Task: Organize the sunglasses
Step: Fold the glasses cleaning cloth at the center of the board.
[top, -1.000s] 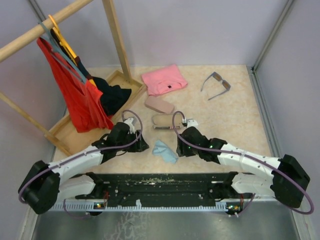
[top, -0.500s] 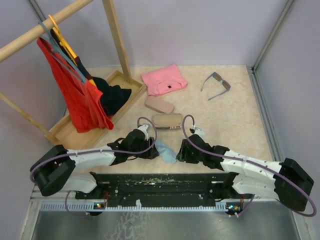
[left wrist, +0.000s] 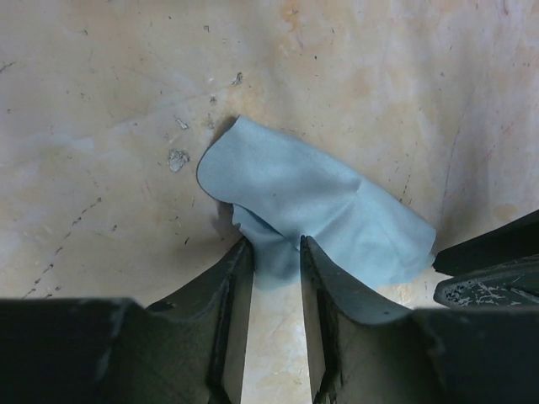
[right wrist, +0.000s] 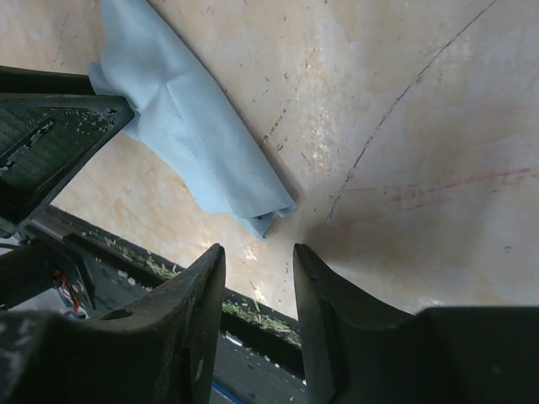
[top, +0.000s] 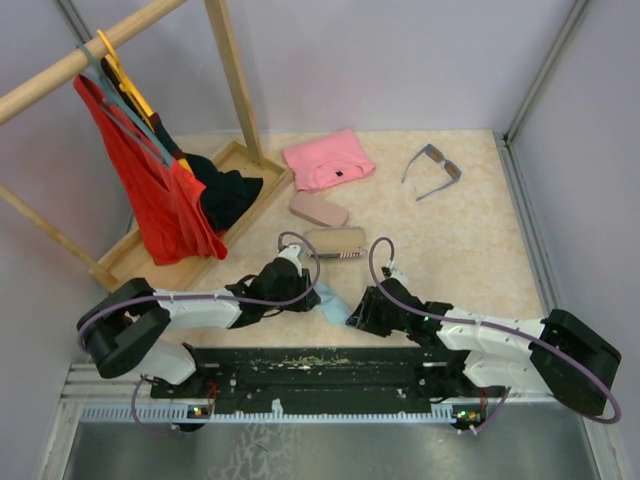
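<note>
Left hand (left wrist: 275, 246) straddles the near edge of the light blue cloth (left wrist: 312, 202) with its jaws narrowly parted, unclamped, and the right hand (right wrist: 258, 250), also parted and empty, points at that cloth's other end; the grey-blue sunglasses (top: 432, 170) lie well beyond the cloth, to its right. With both hands crowding one thin cloth, I judge they could knock together or merely drag and bunch it. The mottled beige surface (top: 470, 240) is scuffed and speckled around the cloth, two oblong cases (top: 335, 242) lie just behind it, grey walls (top: 400, 60) beyond.

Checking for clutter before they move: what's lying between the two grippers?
A light blue cloth lies between them, clearest in the overhead view.
</note>
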You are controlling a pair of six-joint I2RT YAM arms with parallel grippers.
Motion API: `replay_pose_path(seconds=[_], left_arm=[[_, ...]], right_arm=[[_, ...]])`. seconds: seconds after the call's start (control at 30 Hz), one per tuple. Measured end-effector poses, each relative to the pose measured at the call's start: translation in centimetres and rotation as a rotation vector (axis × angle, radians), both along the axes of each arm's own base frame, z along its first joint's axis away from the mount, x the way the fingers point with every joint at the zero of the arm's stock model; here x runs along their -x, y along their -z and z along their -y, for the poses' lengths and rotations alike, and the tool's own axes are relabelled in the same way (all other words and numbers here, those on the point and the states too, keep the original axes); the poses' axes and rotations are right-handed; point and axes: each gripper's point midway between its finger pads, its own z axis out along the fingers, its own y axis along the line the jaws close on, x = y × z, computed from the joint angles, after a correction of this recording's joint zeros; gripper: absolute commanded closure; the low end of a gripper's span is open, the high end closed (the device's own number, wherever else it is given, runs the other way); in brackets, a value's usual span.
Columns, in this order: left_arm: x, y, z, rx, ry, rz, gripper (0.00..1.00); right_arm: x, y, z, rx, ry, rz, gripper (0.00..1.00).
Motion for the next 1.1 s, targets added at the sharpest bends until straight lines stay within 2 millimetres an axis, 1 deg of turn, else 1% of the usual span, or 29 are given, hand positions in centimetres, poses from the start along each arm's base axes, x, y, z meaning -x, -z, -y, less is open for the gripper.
replay_pose_path(seconds=[0.13,0.23,0.27,0.33,0.4,0.57,0.6,0.63,0.67,0.73,0.77,0.83,0.9,0.97,1.1], left_arm=[[-0.1,0.3,0.5,0.002,0.006,0.011,0.81],[0.1,0.4,0.8,0.0,0.015,0.015,0.98],[0.2,0.5,0.8,0.0,0.018,0.015,1.0],[0.4,0.5,1.0,0.001,0.024,0.016,1.0],[0.6,0.4,1.1,-0.001,0.029,0.019,1.0],[2.4,0.4,1.1,-0.007,0.046,0.002,1.0],[3.0,0.5,0.9,-0.009,0.047,-0.006,0.98],[3.4,0.5,0.8,-0.008,0.048,-0.013,0.94],[3.9,0.5,0.7,-0.008,0.05,-0.021,0.9],[4.7,0.5,0.3,-0.007,0.045,-0.036,0.81],[4.9,0.5,0.0,-0.007,0.04,-0.042,0.75],[5.1,0.4,-0.4,-0.013,0.022,-0.047,0.69],[4.9,0.2,-1.0,-0.029,-0.001,-0.042,0.64],[4.8,0.1,-1.7,-0.049,-0.023,-0.035,0.59],[4.4,0.0,-3.2,-0.098,-0.068,-0.019,0.58]], right_arm=[[-0.4,0.1,-0.6,-0.031,0.027,-0.004,0.75],[-0.9,0.2,-0.6,-0.035,0.051,0.005,0.88],[-1.0,0.3,-0.5,-0.033,0.06,0.011,0.91],[-1.4,0.4,-0.3,-0.024,0.077,0.022,0.97],[-1.7,0.5,0.0,-0.012,0.085,0.03,1.0],[-2.7,0.9,1.2,0.049,0.093,0.058,1.0],[-2.9,0.8,1.3,0.06,0.089,0.064,1.0],[-3.1,0.7,1.5,0.069,0.085,0.071,1.0],[-3.4,0.5,1.6,0.079,0.078,0.08,0.95],[-3.9,0.2,1.8,0.104,0.061,0.1,0.81],[-4.1,0.1,1.9,0.121,0.048,0.109,0.76],[-4.3,-0.2,2.1,0.153,0.018,0.127,0.69],[-4.4,-0.4,2.4,0.195,-0.018,0.146,0.65],[-4.4,-0.9,2.8,0.228,-0.058,0.178,0.62],[-4.3,-2.5,3.2,0.245,-0.151,0.27,0.6]])
